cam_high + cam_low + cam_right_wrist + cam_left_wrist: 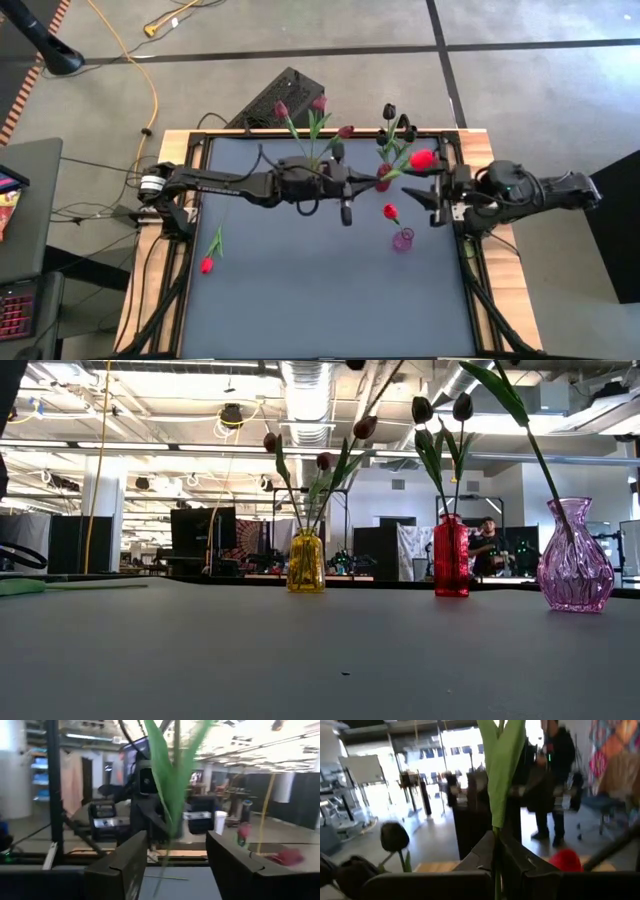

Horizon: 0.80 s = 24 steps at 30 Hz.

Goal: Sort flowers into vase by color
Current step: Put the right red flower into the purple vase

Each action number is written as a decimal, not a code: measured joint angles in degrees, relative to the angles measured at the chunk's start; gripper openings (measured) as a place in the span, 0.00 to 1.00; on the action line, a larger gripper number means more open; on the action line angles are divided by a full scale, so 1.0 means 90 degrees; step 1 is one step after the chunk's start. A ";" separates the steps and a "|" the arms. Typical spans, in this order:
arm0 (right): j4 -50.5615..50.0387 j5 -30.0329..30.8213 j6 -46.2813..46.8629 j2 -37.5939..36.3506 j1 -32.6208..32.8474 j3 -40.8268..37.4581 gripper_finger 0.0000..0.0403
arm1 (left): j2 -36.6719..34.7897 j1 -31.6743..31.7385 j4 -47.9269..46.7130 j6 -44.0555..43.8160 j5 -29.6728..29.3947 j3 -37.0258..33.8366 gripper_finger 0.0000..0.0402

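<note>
Three vases stand on the grey table. The yellow vase (305,563) holds maroon tulips. The red vase (451,557) holds black tulips. The pink vase (575,560) (403,240) holds one stem with a red head (390,211). One red tulip (207,264) lies flat near the table's left edge. Another red head (423,158) shows between the two arms. My left gripper (345,190) is raised at the table's middle, shut on a tulip stem. My right gripper (434,197) is open to the right of the vases, and a green leaf (165,785) shows between its fingers without touching them. My left gripper pinches a tulip's thin green stem (496,862) between its two fingers (520,870), just below a long leaf (502,770). The leaf rises above the fingers, and the head is out of the wrist view. The flower is lifted clear of the table.
Wooden table edges and both arm bases frame the grey mat. The near half of the table (320,310) is bare. A black box (285,95) and cables lie on the floor beyond the far edge. A person stands in the room behind (488,545).
</note>
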 joint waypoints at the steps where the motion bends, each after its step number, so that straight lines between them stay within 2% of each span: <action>1: -0.0043 -0.0108 0.0018 0.0134 -0.0058 0.0111 0.58 | 0.0005 0.0000 -0.0202 0.0074 -0.0007 0.0074 0.00; 5: -0.0310 -0.0162 0.0033 0.0441 -0.0205 0.0389 0.66 | -0.0008 -0.0024 -0.0137 0.0215 -0.0025 0.0130 0.00; 8: -0.0162 -0.0509 0.0034 0.0718 -0.0342 0.0491 0.68 | -0.0021 -0.0027 -0.0033 0.0215 0.0106 0.0128 0.00; 15: 0.0356 -0.0815 0.0030 0.1272 -0.0526 0.0574 0.69 | -0.0032 -0.0027 -0.0164 0.0240 0.0119 0.0128 0.00; 24: 0.0808 -0.0833 -0.0187 0.1459 -0.0525 0.0574 0.69 | -0.0032 -0.0027 -0.0315 0.0310 0.0118 0.0128 0.00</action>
